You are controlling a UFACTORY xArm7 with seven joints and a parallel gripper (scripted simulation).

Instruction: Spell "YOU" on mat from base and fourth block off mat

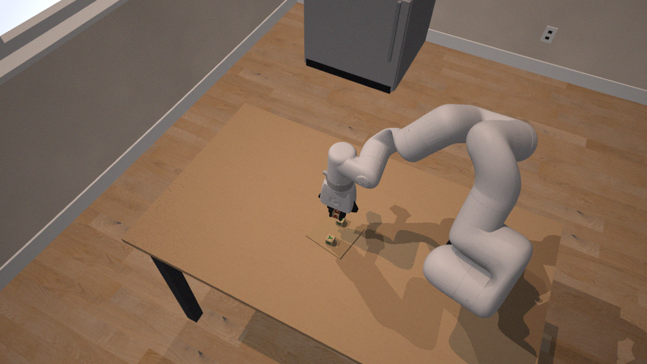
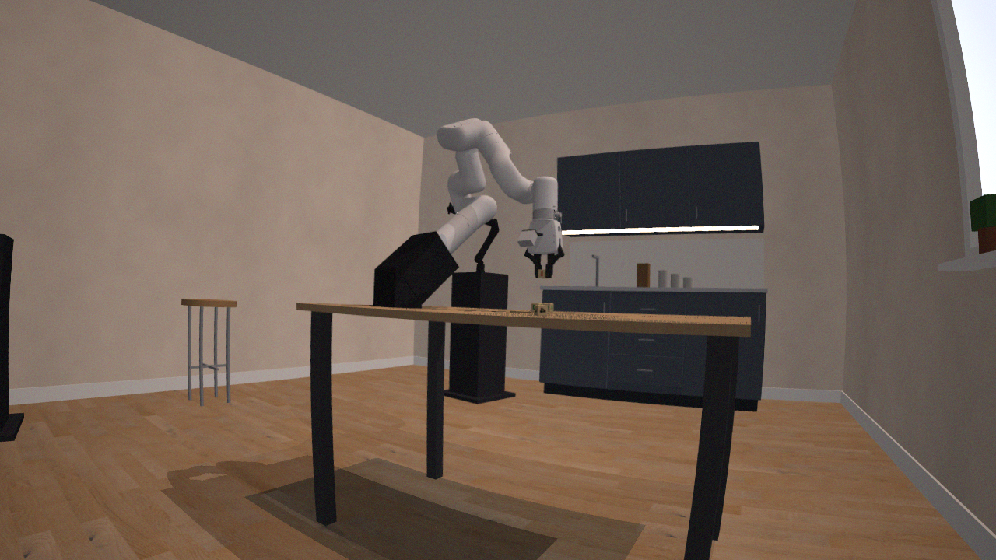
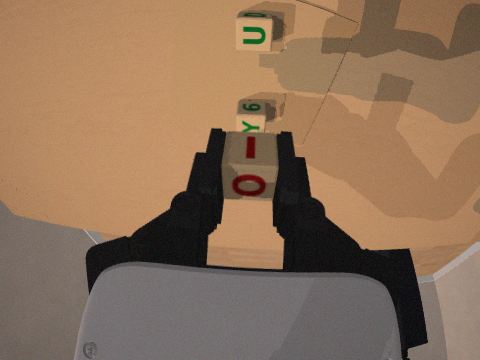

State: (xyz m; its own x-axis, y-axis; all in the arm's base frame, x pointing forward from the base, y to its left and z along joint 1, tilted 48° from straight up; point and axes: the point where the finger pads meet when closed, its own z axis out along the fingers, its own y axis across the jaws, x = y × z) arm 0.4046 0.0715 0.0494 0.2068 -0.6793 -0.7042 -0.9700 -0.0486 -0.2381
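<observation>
The gripper (image 3: 250, 170) is closed on one block and holds it tight. Its two black fingers press on the block's left and right sides. This is the O block (image 3: 250, 167). It has a red O on the face toward the wrist camera and a red line on the face above that. The gripper is up in the air, well above the table (image 2: 626, 323), so the O block touches nothing but the fingers.

In the wrist view I count three blocks. One is in the gripper. Two lie on the table below. The Y block (image 3: 252, 119) is the nearer one, with a green Y on top and a green 6 on its side. The gripper hides part of it. The U block (image 3: 255, 32) lies past it, apart from it, with a green U on top.

A thin dark line on the table marks the edge of the mat (image 1: 352, 246). In the top view the Y block (image 1: 331, 239) sits inside a corner of that line. The U block is partly hidden under the gripper in that view. I cannot see a fourth block.

There is one arm (image 1: 452, 135) and one gripper.
</observation>
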